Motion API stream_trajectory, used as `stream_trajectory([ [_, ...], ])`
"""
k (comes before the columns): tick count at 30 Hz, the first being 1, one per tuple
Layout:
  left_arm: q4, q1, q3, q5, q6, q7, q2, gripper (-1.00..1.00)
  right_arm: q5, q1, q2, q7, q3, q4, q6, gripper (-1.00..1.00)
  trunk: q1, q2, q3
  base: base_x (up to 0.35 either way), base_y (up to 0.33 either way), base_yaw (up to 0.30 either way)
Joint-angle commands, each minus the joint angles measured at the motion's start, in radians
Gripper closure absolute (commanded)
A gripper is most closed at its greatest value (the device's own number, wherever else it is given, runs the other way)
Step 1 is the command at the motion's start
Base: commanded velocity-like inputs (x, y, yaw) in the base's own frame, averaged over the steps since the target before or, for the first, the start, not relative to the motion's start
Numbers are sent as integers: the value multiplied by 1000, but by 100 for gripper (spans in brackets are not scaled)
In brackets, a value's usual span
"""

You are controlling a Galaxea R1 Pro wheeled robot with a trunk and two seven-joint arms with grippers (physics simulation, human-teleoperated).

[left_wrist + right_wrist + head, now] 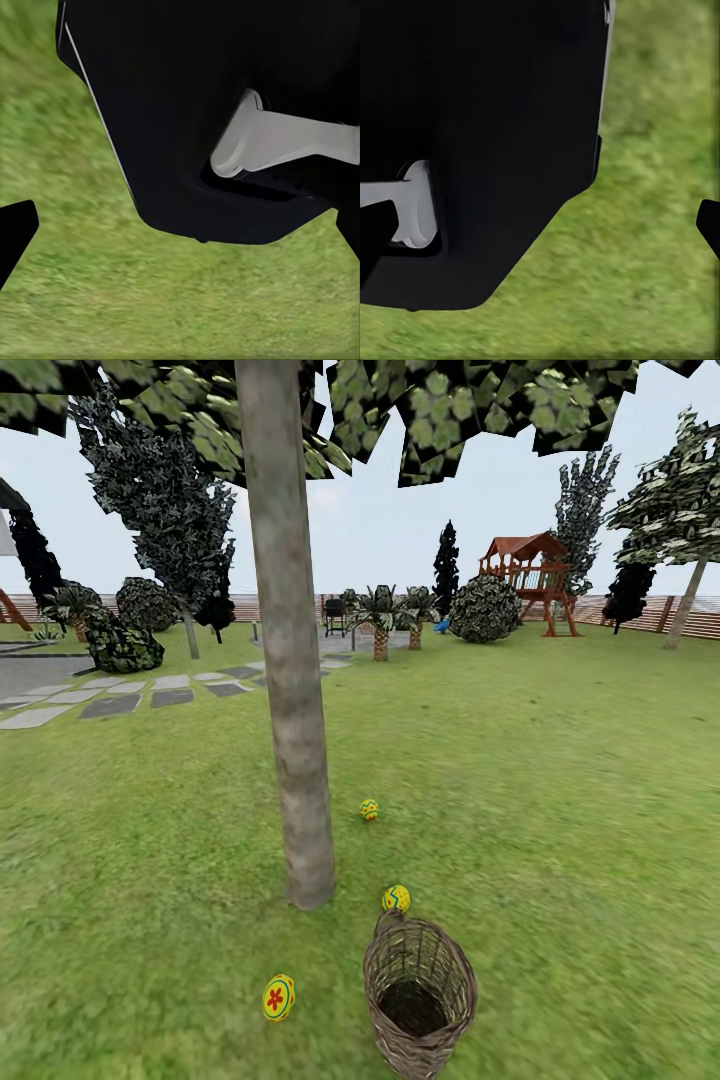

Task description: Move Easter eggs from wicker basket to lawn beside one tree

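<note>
the tree stands in the near middle of the lawn, its bare grey-beige trunk rising straight up into dark leaves at the top of the head view. all three easter eggs lie on the grass around its foot: one egg a little beyond and to the right of the trunk, a second egg nearer, just right of the trunk base and touching or almost touching the far rim of the wicker basket, and a third egg nearest of all, left of the basket and apart from it (its red flower faces up). the basket lies tipped with its mouth open toward the camera, and its dark inside holds no egg that can be seen. far off on the left run grey paving slabs past round bushes; far on the right stands a red wooden play frame before a fence. in the left wrist view the left gripper hangs over grass below the robot's black body, its dark fingertips at opposite edges, so the jaws are spread wide and hold nothing. the right gripper in the right wrist view is likewise parted and bare over grass.
</note>
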State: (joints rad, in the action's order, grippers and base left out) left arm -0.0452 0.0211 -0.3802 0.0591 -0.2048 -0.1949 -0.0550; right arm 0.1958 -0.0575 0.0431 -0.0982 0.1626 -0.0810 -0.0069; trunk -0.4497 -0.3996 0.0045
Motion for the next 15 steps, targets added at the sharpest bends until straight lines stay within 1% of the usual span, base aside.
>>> stream_trajectory([
  [1, 1, 0, -9, 6, -4, -3, -1, -100, 10, -1, 1, -2, 8, -2, -1, -100, 0, 0, 0, 0, 0, 0],
  [15, 2, 0, -10, 5, -5, -3, 0, -100, 10, -1, 3, -2, 8, -2, -1, -100, 0, 0, 0, 0, 0, 0],
])
